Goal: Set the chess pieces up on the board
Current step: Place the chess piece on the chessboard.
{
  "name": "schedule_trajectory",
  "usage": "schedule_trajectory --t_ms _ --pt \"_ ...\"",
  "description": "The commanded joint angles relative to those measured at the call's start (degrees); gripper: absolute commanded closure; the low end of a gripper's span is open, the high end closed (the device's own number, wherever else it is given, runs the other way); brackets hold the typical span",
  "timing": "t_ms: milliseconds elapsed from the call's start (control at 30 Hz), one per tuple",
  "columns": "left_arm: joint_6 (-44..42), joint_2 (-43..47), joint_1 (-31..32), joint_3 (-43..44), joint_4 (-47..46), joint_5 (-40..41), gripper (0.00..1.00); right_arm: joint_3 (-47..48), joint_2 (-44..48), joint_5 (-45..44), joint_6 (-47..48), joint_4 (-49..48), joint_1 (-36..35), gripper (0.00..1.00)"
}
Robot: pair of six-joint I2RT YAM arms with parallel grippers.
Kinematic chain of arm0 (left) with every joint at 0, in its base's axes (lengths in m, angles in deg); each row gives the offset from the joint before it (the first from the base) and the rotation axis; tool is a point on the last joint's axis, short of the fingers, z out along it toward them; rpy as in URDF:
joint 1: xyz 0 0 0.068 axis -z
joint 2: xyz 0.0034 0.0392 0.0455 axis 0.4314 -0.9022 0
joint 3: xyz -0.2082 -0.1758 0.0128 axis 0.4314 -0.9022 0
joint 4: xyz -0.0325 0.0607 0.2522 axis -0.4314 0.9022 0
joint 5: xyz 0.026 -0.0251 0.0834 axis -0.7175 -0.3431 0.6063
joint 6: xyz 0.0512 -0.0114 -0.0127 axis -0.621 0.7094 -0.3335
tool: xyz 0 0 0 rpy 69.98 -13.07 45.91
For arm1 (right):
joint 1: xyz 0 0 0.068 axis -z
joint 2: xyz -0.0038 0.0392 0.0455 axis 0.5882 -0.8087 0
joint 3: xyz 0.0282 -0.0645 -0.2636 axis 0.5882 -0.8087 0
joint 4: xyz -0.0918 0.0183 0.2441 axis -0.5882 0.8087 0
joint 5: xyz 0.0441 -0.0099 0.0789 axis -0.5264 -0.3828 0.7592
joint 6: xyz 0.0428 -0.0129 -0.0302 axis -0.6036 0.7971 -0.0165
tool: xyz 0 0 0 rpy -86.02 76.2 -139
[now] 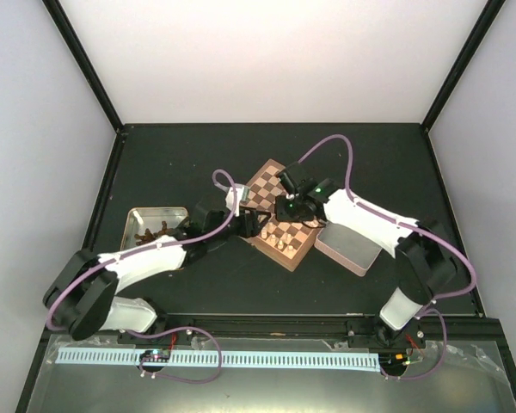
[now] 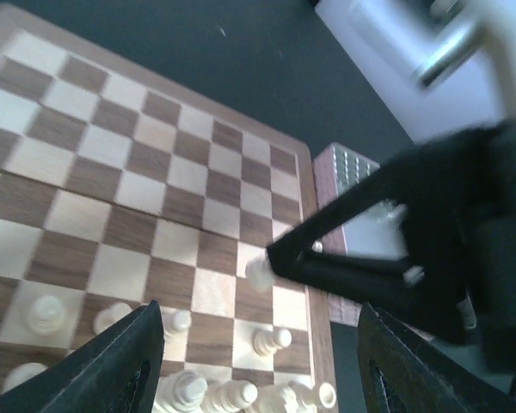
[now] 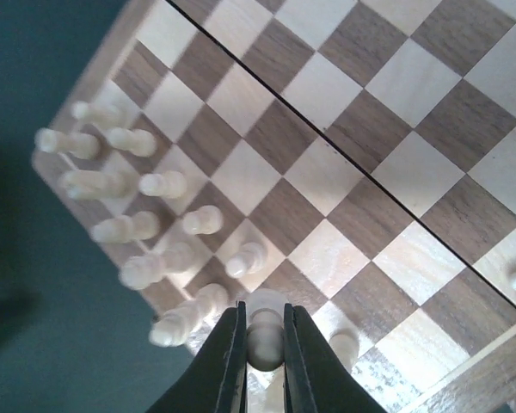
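The board (image 1: 271,194) lies at an angle mid-table and also shows in the left wrist view (image 2: 146,172) and the right wrist view (image 3: 370,129). Several pale chess pieces (image 3: 142,225) stand in two rows along its near edge (image 2: 228,394). My right gripper (image 3: 264,346) is shut on a pale pawn (image 3: 264,337), held upright just above a square in the front row. In the left wrist view that pawn (image 2: 259,274) sits at the tip of the right gripper's black fingers (image 2: 361,249). My left gripper (image 2: 267,370) is open and empty, hovering over the board's left corner.
A silver tray (image 1: 136,217) with dark brown pieces sits left of the board. A grey rectangular tray (image 1: 348,247) lies against the board's right edge, also in the left wrist view (image 2: 348,168). The two arms nearly meet over the board.
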Motion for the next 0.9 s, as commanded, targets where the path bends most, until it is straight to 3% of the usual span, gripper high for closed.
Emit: schedule_trajectory --t_ms 0,333,867 --pt "0.77 6.87 -0.16 -1.07 3.43 9.93 0.36 0.71 -5.15 -3.19 5.07 1.13 -1.76 0.91" --pt "1.08 17.89 -0.95 -4.88 8.10 20.68 0.34 1.40 -10.41 -3.47 6.52 1.31 -3.85 0.90" --pt "1.00 18.70 -1.73 -5.58 8.46 19.62 0.33 1.42 -13.33 -5.35 6.93 -0.22 -3.92 0.87"
